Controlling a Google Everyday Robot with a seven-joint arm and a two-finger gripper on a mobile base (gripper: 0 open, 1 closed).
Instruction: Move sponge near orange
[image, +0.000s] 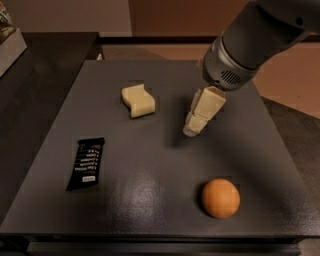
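The sponge (137, 100), a pale cream-yellow foam block with wavy sides, lies on the dark grey table (150, 200) in the back left-centre. The orange (220, 198) sits near the front right. My gripper (192, 131), with cream blocky fingers pointing down and to the left, hangs over the table's middle, to the right of the sponge and apart from it, and behind the orange. It holds nothing.
A flat black snack-bar wrapper (86, 163) with white text lies at the front left. A darker counter (35, 75) adjoins the table on the left, with a light box (10, 45) at its far corner.
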